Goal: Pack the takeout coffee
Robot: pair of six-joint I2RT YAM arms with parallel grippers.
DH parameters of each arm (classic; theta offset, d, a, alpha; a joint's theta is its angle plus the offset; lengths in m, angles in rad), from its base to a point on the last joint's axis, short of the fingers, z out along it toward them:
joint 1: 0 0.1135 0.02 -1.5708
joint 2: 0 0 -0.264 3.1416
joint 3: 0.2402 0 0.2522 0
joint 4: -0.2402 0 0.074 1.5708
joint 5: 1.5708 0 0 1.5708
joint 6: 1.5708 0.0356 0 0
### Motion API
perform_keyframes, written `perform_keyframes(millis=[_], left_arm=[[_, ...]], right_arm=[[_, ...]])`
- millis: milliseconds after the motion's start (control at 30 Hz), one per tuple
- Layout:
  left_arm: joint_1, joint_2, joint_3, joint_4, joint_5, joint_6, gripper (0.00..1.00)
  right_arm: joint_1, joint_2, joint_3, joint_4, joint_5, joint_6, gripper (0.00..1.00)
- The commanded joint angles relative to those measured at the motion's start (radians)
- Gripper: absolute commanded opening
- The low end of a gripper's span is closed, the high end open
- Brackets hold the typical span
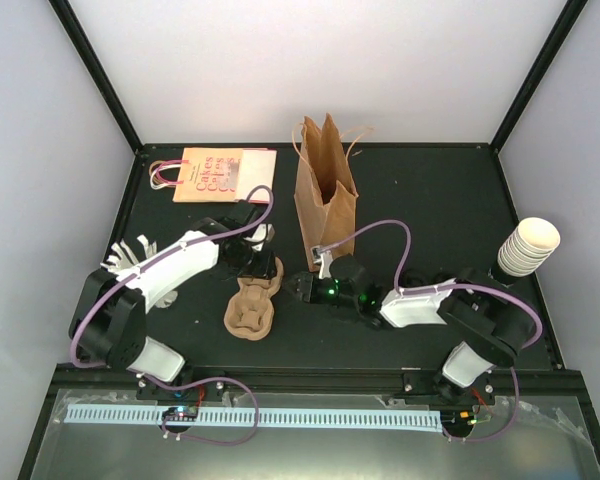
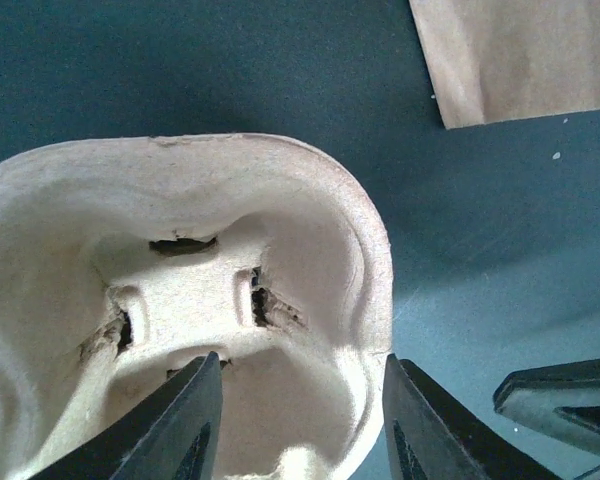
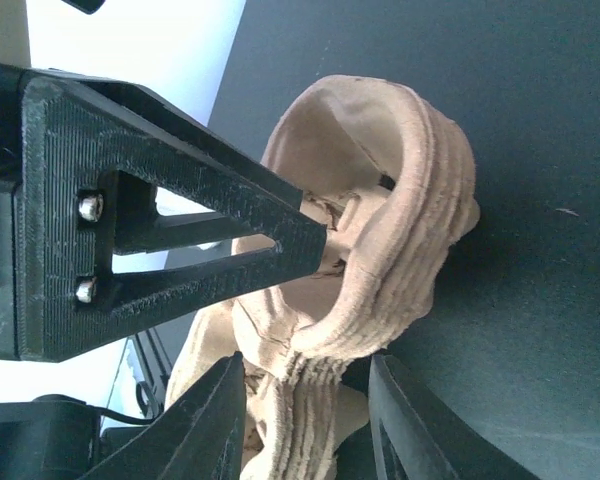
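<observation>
Holds left pincer [image 2: 298, 400] apart astride the rim of the pulp trays [image 2: 180, 190]. Holds right pincer just short of the stack's edge. Finds no lidded coffee cup in any view. Risks lifting stuck nested trays together, or bumping the paper bag [image 1: 325, 190] nearby.

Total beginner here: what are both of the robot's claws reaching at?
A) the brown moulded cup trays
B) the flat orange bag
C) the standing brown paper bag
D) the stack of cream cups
A: each wrist view shows it, with the left gripper set with fingers either side of an edge of the brown moulded cup trays, and the right gripper pointing at them from just beside.
</observation>
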Motion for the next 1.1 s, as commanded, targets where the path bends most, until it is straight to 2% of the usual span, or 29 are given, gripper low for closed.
perform_keyframes(millis=[0, 167, 300, 500, 567, 600, 700, 767, 1067], left_arm=[[-0.018, 0.034, 0.04, 0.024, 0.001, 0.019, 0.48], [-0.041, 0.068, 0.059, 0.019, -0.038, 0.016, 0.49], [-0.057, 0.093, 0.075, 0.005, -0.086, 0.011, 0.47], [-0.063, 0.101, 0.087, -0.005, -0.097, 0.01, 0.3], [-0.062, 0.099, 0.089, -0.008, -0.096, 0.01, 0.28], [-0.064, 0.099, 0.092, -0.011, -0.095, 0.011, 0.3], [-0.066, 0.099, 0.099, -0.015, -0.076, 0.014, 0.44], [-0.072, 0.097, 0.1, -0.008, -0.068, 0.013, 0.48], [-0.086, 0.137, 0.117, -0.019, -0.091, 0.005, 0.47]], right_arm=[[0.002, -0.038, -0.026, -0.003, 0.068, 0.004, 0.38], [0.0, -0.049, -0.029, -0.023, 0.081, 0.003, 0.38], [-0.001, -0.048, -0.03, -0.023, 0.08, 0.001, 0.38], [-0.001, -0.043, -0.027, -0.026, 0.076, -0.004, 0.38], [-0.002, -0.041, -0.025, -0.026, 0.074, -0.004, 0.38], [-0.002, -0.04, -0.024, -0.025, 0.074, -0.005, 0.38], [-0.002, -0.037, -0.022, -0.025, 0.071, -0.005, 0.38], [-0.002, -0.038, -0.024, -0.024, 0.072, -0.006, 0.38], [-0.002, -0.042, -0.028, -0.025, 0.075, -0.006, 0.38]])
